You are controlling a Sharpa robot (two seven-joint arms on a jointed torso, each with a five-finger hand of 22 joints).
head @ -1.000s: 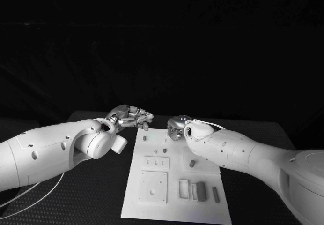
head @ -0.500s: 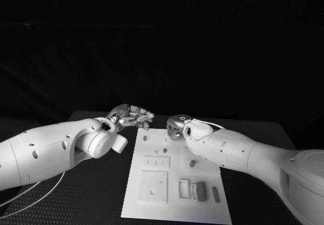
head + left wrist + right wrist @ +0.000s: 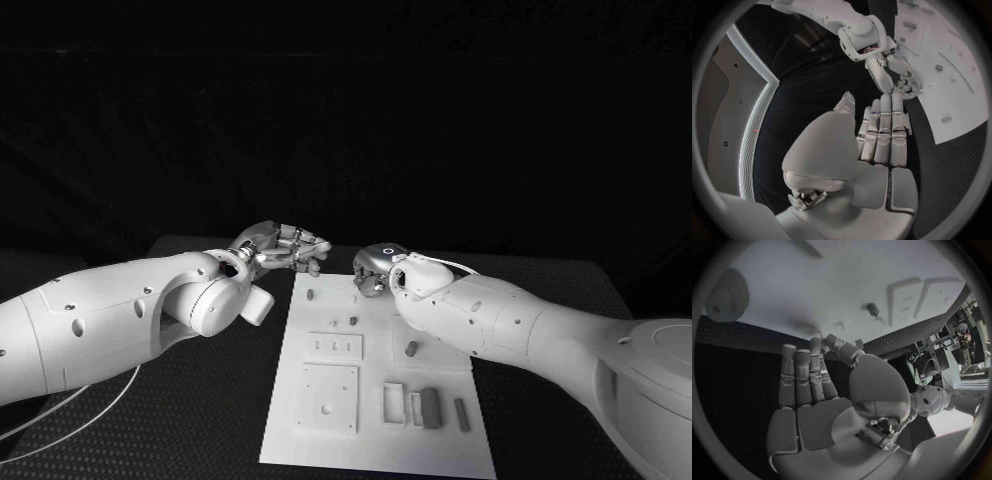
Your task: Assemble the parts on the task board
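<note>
The white task board (image 3: 325, 445) lies lengthwise in the middle of the table. Small pegs (image 3: 351, 321) (image 3: 411, 349) stand on it, and dark bars (image 3: 430, 408) lie near its front right. My left hand (image 3: 289, 250) hovers just off the board's far left corner. In the left wrist view its fingers (image 3: 882, 132) are stretched out side by side with nothing in them. My right hand (image 3: 375, 270) hangs over the board's far end, in plain view beside its own wrist. In the right wrist view its fingers (image 3: 804, 375) are straight, the thumb lies close by, and nothing shows between them.
Raised white blocks (image 3: 333, 346) (image 3: 327, 397) sit on the board's left half. The two hands are close together at the far end, as my right hand (image 3: 897, 75) shows over the board (image 3: 954, 85) in the left wrist view. Black table (image 3: 188, 420) flanks the board.
My right hand has edged slightly to the left over the board's far end. My left hand has barely shifted. The parts on the board lie as before.
</note>
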